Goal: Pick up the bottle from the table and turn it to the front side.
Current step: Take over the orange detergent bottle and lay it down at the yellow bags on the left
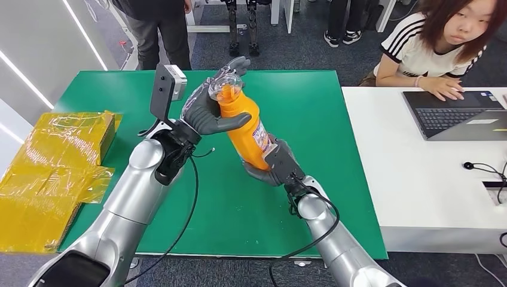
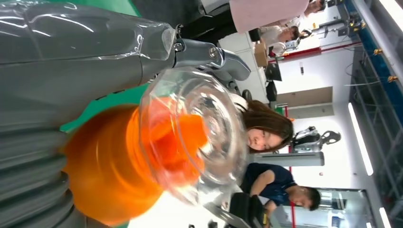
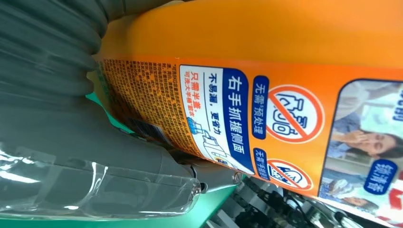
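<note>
The orange detergent bottle [image 1: 244, 122] is off the table, held tilted in the air above the green table mat [image 1: 311, 107], its clear cap [image 1: 225, 84] leaning away from the robot and toward its left. Both hands are on it, and the split looks deliberate — one hand at each end, so the bottle can be rolled about its long axis without slipping.

The left hand [image 1: 210, 107] is open around the neck and shoulder just under the cap, thumb across the near side and fingers stretched out behind; in the left wrist view the clear cap [image 2: 192, 135] sits right against the grey fingers [image 2: 209, 54], with the orange neck showing through it. The right hand [image 1: 276, 162] cups the base from below, fingers closed round the lower body, taking the weight while the upper hand steers.

In the right wrist view the label [image 3: 266, 123] lies close to the camera — blue Chinese text panels, two red prohibition signs and a printed photo — beside a dense block of small print and a barcode. I judge the turn to be under way, not finished: whether the face now toward the robot is the front cannot be told for certain.

Relative to the mat, a yellow plastic-wrapped package [image 1: 57, 161] lies over its left edge, and a person at a laptop [image 1: 457, 113] sits at the white table beyond its right edge.
</note>
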### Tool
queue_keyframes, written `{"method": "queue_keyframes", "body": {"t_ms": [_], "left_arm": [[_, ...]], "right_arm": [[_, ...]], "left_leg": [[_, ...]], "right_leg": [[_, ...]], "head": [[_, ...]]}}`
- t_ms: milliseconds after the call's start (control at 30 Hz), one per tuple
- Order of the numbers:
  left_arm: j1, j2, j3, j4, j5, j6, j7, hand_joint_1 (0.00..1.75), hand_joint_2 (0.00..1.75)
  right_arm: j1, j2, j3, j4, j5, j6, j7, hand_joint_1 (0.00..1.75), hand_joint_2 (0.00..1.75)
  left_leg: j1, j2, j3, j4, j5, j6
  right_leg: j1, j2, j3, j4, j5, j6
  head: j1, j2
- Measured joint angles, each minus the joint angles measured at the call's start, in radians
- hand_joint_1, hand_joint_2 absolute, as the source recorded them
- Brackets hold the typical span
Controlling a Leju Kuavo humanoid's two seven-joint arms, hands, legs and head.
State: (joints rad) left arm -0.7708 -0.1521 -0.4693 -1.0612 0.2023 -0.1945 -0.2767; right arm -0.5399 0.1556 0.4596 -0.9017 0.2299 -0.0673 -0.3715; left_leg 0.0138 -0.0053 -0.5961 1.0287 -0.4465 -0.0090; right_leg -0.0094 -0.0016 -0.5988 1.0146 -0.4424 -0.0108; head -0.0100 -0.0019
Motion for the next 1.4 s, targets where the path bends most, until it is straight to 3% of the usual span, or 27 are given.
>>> {"method": "queue_keyframes", "body": {"t_ms": [500,800,1067,1100,1200,1233,1400], "left_arm": [[-0.036,0.017,-0.001,0.047,-0.026,-0.009,0.013,0.0,1.75],[-0.034,0.025,-0.025,0.047,0.078,-0.076,0.059,0.0,1.75],[-0.036,0.032,-0.051,0.035,0.141,-0.075,0.07,0.0,1.75],[-0.037,0.033,-0.052,0.035,0.145,-0.07,0.068,0.1,1.75],[-0.04,0.033,-0.056,0.035,0.15,-0.05,0.051,1.41,1.75],[-0.042,0.033,-0.058,0.035,0.15,-0.042,0.044,1.75,1.75],[-0.045,0.033,-0.066,0.029,0.127,0.029,-0.001,1.75,1.75]], "right_arm": [[-0.018,0.001,0.032,-0.013,-0.006,0.012,0.029,1.75,1.75],[-0.089,0.026,0.052,0.037,-0.021,-0.039,0.029,1.75,1.75],[-0.139,0.051,0.043,0.1,-0.072,-0.058,0.004,1.75,1.75],[-0.142,0.054,0.043,0.106,-0.076,-0.056,0.004,1.75,1.75],[-0.158,0.067,0.043,0.128,-0.086,-0.053,0.0,1.75,1.75],[-0.164,0.07,0.043,0.135,-0.09,-0.052,-0.002,1.75,1.75],[-0.191,0.09,0.042,0.169,-0.118,-0.04,-0.02,1.75,1.75]], "left_leg": [[0.0,0.0,-0.001,0.0,0.0,0.0],[0.0,0.0,-0.001,0.0,0.0,0.0],[0.0,0.0,-0.001,0.0,0.0,0.0],[0.0,0.0,-0.001,0.0,0.0,0.0],[0.0,0.0,-0.001,0.0,0.0,0.0],[0.0,0.0,-0.001,0.0,0.0,0.0],[0.0,0.0,-0.001,0.0,0.0,0.0]], "right_leg": [[0.0,0.0,0.0,0.0,0.0,0.0],[0.0,0.0,0.0,0.0,0.0,0.0],[0.0,0.0,0.0,0.0,0.0,0.0],[0.0,0.0,0.0,0.0,0.001,0.001],[0.0,0.0,0.0,0.0,0.001,0.001],[0.0,0.0,0.0,0.0,0.001,0.001],[0.0,0.0,0.0,0.0,0.001,0.001]], "head": [[0.0,0.0],[0.0,0.0],[0.0,0.0],[0.0,0.0],[0.0,0.0],[0.0,0.0],[0.0,0.0]]}}
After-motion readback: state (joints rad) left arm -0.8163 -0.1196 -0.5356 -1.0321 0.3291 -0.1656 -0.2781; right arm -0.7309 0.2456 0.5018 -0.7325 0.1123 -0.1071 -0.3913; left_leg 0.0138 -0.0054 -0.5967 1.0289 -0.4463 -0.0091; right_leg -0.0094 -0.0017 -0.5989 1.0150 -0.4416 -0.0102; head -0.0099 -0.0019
